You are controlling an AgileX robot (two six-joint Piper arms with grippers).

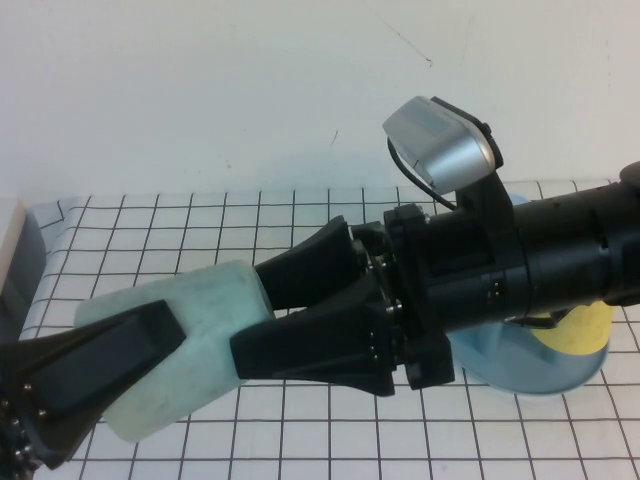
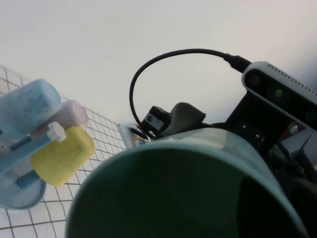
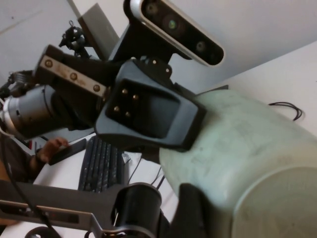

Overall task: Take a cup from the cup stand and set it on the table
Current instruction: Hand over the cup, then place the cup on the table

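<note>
The pale mint-green cup [image 1: 190, 340] is held lying sideways in the air above the gridded table [image 1: 300, 435], between both grippers. My left gripper [image 1: 140, 385] comes in from the lower left with one black finger [image 1: 105, 365] over the cup's side. My right gripper [image 1: 250, 315] reaches in from the right and has the cup's other end between its two open fingers. In the left wrist view the cup's open mouth [image 2: 188, 198] fills the picture. In the right wrist view its base [image 3: 282, 208] faces me. The blue cup stand [image 1: 525, 375] stands at the right, partly hidden behind my right arm.
The stand [image 2: 17, 196] holds a light blue cup [image 2: 27, 106], a pink cup [image 2: 73, 114] and a yellow cup [image 2: 62, 156] round its white-knobbed peg [image 2: 56, 131]. The yellow cup [image 1: 585, 330] shows by the right arm. A white wall runs behind the table.
</note>
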